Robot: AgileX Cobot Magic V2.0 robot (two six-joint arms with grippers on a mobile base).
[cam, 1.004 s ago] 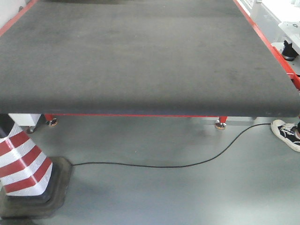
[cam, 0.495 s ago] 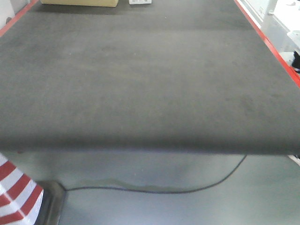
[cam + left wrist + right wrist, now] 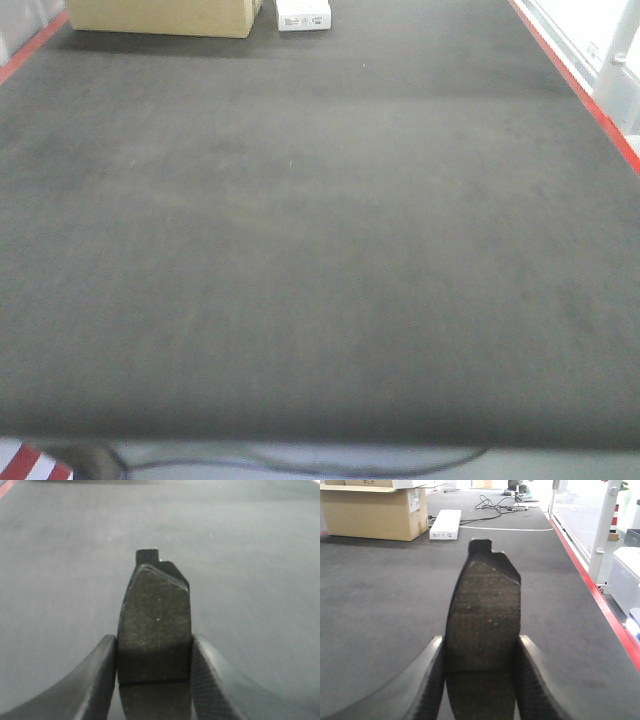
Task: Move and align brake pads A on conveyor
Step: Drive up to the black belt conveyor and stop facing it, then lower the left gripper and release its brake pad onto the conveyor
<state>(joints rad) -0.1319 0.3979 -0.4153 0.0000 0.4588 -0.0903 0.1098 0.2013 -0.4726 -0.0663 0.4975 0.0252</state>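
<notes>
Between the closed fingers of the left gripper (image 3: pixel 154 649) a brake pad (image 3: pixel 155 610) juts forward above the conveyor (image 3: pixel 320 250), with belt stretching wide ahead. The right gripper (image 3: pixel 480 652) clamps a second brake pad (image 3: pixel 485 600) likewise, with the red strip (image 3: pixel 600 605) to its right and a cardboard box (image 3: pixel 370 512) and white box (image 3: pixel 445 524) far ahead-left.

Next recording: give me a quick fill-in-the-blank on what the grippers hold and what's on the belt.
The left gripper is shut on the left pad and the right gripper on the right pad, so ____ brake pads are held.
The front view shows ____ brake pads lying on the conveyor.
In the right wrist view, the white box lies to the ____ of the cardboard box.
Missing: two; no; right.
</notes>
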